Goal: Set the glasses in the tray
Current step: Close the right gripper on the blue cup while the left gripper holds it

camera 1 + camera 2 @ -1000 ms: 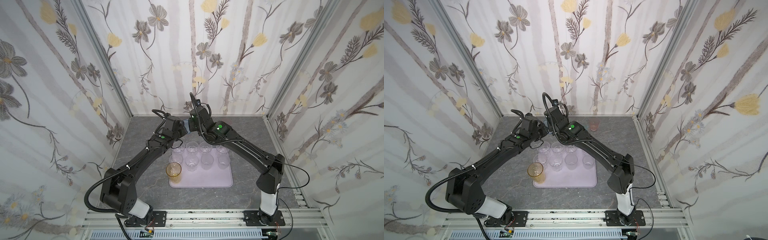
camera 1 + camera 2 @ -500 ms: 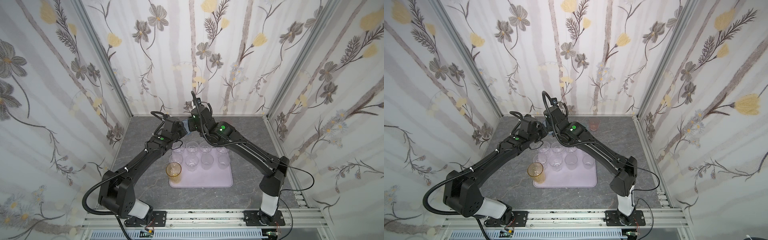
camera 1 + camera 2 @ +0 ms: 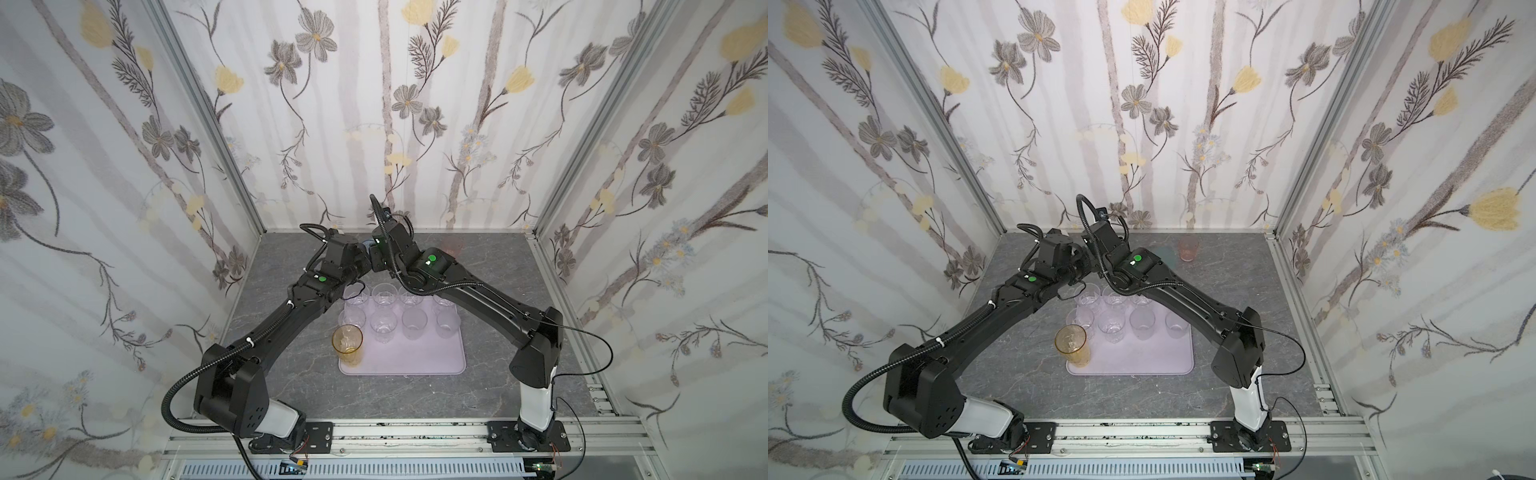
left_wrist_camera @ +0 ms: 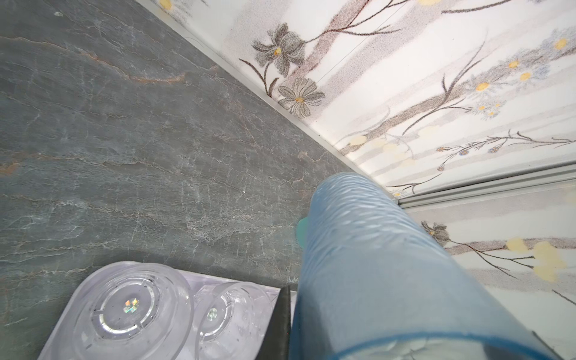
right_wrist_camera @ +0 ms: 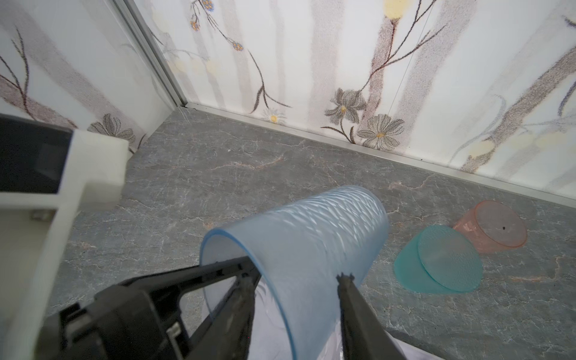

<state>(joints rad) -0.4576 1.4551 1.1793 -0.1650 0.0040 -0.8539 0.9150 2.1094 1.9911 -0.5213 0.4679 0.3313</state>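
Hardly anything has shifted: the amber glass (image 3: pixel 347 340) stands in the tray's (image 3: pixel 415 361) 7 o'clock corner, eight clear glasses (image 3: pixel 384 324) behind. At 12 o'clock the right gripper (image 5: pixel 296 276) is closing on the blue glass (image 5: pixel 311 237), the left gripper (image 4: pixel 283 311) clenched alongside. Farther, the teal glass (image 5: pixel 436 258) and pink glass (image 5: pixel 492 226) sit at 1 o'clock.

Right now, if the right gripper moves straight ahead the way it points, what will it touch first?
The blue glass, almost certainly: tipped on its side, it sits right at the tip of the right gripper. Straight beyond it only grey tabletop shows, then the wall.
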